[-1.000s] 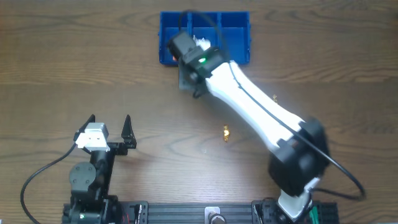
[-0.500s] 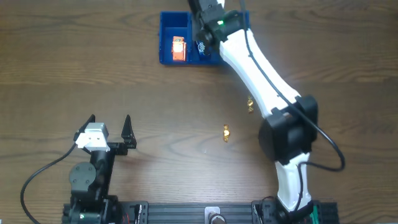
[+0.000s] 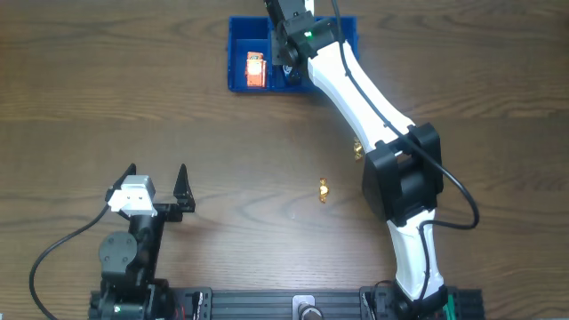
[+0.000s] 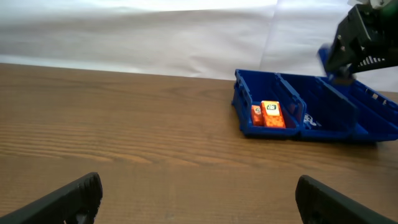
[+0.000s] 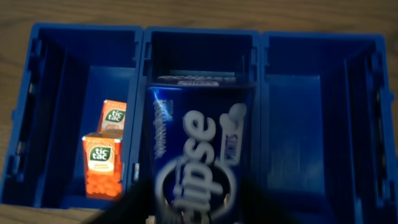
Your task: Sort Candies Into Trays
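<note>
We find the wooden table (image 3: 133,107) carrying one blue tray (image 3: 234,53) of three compartments at its far edge. The right arm (image 3: 356,89) is stretched out to it. The left end effector (image 3: 156,173) sits near its own base, fingers spread wide and holding nothing. The right end effector (image 5: 194,202) is letting go of the near end of a dark blue packet (image 5: 199,137), which is lengthwise over the middle compartment (whether it touches the floor there, we cannot tell). Two orange boxes (image 5: 104,155) lie in the adjoining end compartment. Two small gold candies (image 3: 324,189) lie loose on the table, well apart from the tray. We judge the step in hand to be placing the packet. The next move calls for drawing the opened gripper back from the tray.
</note>
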Controlling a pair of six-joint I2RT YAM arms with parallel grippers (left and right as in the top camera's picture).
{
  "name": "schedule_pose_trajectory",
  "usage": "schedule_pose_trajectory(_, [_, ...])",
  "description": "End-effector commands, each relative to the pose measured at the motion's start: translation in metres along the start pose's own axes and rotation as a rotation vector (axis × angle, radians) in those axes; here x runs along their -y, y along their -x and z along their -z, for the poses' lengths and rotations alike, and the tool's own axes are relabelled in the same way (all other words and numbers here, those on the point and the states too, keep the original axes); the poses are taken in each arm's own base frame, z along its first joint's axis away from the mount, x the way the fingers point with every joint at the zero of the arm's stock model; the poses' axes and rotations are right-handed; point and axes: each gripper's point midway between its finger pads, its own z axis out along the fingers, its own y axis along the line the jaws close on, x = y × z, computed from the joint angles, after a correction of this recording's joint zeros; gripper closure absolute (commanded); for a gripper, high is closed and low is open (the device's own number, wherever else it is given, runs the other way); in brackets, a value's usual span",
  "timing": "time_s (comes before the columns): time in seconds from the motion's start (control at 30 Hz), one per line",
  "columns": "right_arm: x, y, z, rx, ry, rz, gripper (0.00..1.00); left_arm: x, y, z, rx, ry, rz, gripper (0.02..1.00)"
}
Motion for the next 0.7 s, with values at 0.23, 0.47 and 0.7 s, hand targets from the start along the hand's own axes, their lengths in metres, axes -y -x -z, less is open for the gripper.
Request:
schedule_pose_trajectory(0.23, [-0.009,-0.001,0.045,-0.024,0.045,0.021,0.246,-0.004,-0.017,-0.001,-0.053,0.018,-0.007,0.020])
schedule_pose_trajectory(0.47, [-0.001,-0.061,0.123,-0.122,0.000,0.094,0.161,-0.004,-0.017,-0.001,-0.053,0.017,-0.007,0.020])
schedule_pose_trajectory(0.7, [0.043,-0.191,0.121,-0.304,-0.061,-0.007,0.161,-0.004,-0.017,-0.001,-0.053,0.017,-0.007,0.020])
